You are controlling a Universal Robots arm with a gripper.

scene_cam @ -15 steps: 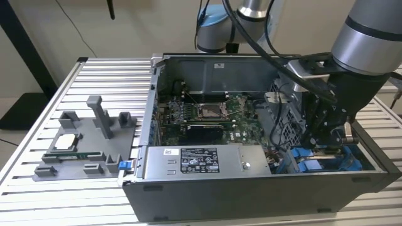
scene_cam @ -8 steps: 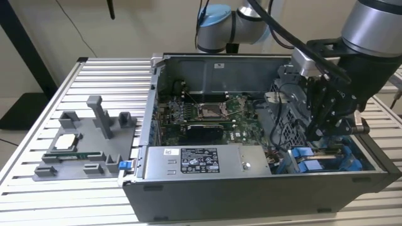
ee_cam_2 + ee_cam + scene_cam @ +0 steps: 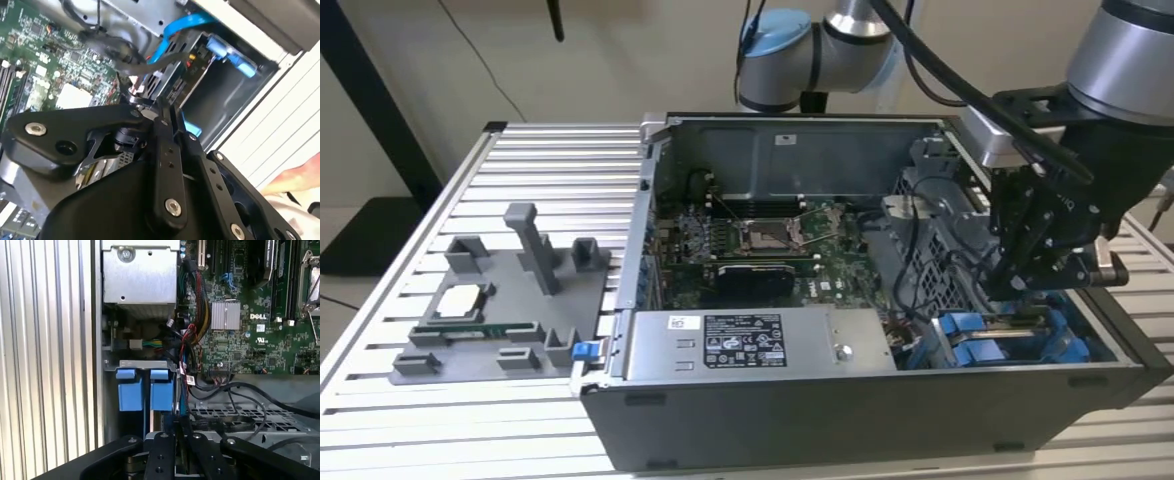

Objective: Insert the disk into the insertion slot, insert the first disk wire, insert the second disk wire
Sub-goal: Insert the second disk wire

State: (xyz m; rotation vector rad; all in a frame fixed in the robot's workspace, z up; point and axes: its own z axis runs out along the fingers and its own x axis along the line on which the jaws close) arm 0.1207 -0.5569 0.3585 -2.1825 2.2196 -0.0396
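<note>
The black fingers [image 3: 1037,255] hang low over the right end of the open computer case [image 3: 854,400], as the exterior view shows it. In both wrist views the two finger bars [image 3: 162,150] [image 3: 161,455] run close side by side. Their tips sit down among dark wires, and I cannot tell if they are pinching anything or how wide they stand.

Right under them is the disk [image 3: 983,335] in its bright blue frame. It sits on its edge, down inside the slot [image 3: 937,270] of the grey metal cage with the little holes. In the first wrist view the disk's blue end [image 3: 161,390] stands beside a second blue tab [image 3: 129,390]. The holey top of the slot's cage [image 3: 235,414] lies just next to them.

Black wires [image 3: 235,389] loop over the cage, very near the fingers. A flat blue cable [image 3: 185,27] bends across the case wall in the second wrist view. A bundle of red and yellow wires [image 3: 197,305] runs down by the green board [image 3: 761,235].

Further out, a grey box with a white label [image 3: 734,345] lies along the near side of the case. The case stands on a desk [image 3: 400,420] made of long silver slats. On the exterior view's left, right beside the case, sits a grey holder [image 3: 507,300] with small parts on it.
</note>
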